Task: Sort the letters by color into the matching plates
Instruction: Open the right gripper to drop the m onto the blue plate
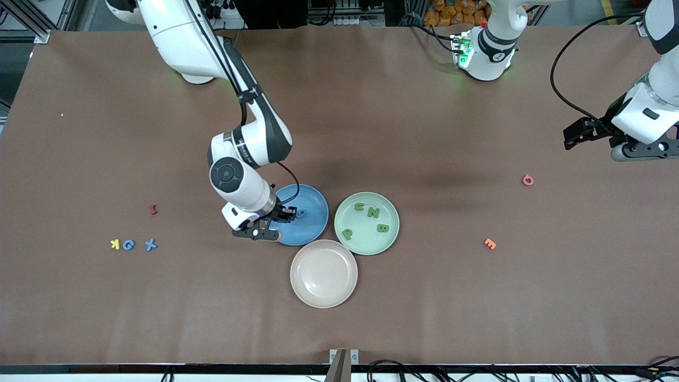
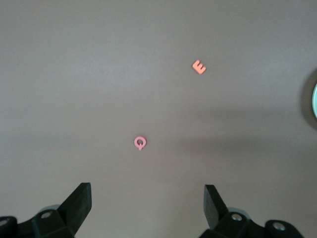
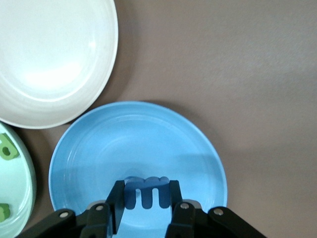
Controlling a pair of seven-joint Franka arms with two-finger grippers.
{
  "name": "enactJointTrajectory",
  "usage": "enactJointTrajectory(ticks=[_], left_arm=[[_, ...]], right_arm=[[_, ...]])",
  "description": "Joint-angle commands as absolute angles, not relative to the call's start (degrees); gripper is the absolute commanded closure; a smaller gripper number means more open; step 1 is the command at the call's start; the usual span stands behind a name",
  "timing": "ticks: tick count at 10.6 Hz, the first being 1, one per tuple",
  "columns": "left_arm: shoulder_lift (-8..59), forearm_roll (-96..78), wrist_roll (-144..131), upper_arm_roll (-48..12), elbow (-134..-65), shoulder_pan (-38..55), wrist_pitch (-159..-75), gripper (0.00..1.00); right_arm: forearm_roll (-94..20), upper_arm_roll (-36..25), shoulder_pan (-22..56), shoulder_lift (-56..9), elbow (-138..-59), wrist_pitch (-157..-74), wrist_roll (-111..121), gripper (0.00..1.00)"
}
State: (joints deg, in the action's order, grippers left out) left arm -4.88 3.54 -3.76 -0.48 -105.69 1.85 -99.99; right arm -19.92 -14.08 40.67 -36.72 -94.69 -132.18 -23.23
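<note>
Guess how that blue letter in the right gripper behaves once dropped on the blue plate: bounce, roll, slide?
Probably lands flat: the blue letter, pinched in the right gripper over the blue plate, looks thin and flat, unlikely to roll. It seems light, so it might skid on the smooth plate. The raised rim should likely contain it.

High front camera faces the arm bases across the brown paper-covered table (image 1: 424,132); the left wrist camera looks down from well above it, the right wrist camera closely onto the round matte blue plate (image 3: 143,148), also visible in front view (image 1: 310,212).
</note>
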Motion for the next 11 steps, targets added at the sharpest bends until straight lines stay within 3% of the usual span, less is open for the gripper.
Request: enactJointTrajectory(ticks=[1,4,8,11], left_arm=[[-5.19,2.02,-3.51,-1.41,-102.76,0.79,-102.48,0.00],[-3.60,1.93,-3.34,-1.41,-98.09,0.70,-102.31,0.00],[-3.69,-1.83,-3.16,-1.41,-97.30,0.62,-101.16,0.00],[-3.60,-1.85,-3.08,-1.23,-97.38,0.70,-98.88,0.00]], right_arm=[[-20.48,-14.50,41.66,-35.86,-95.98,-132.71,-23.38,0.00],[-20.39,-14.76,41.66,-35.77,-95.98,-132.89,-22.94,0.00],[-19.69,-17.75,36.41,-35.33,-95.98,-132.98,-22.15,0.00],[-19.95,-17.75,28.24,-35.42,-96.06,-132.54,3.34,0.00]])
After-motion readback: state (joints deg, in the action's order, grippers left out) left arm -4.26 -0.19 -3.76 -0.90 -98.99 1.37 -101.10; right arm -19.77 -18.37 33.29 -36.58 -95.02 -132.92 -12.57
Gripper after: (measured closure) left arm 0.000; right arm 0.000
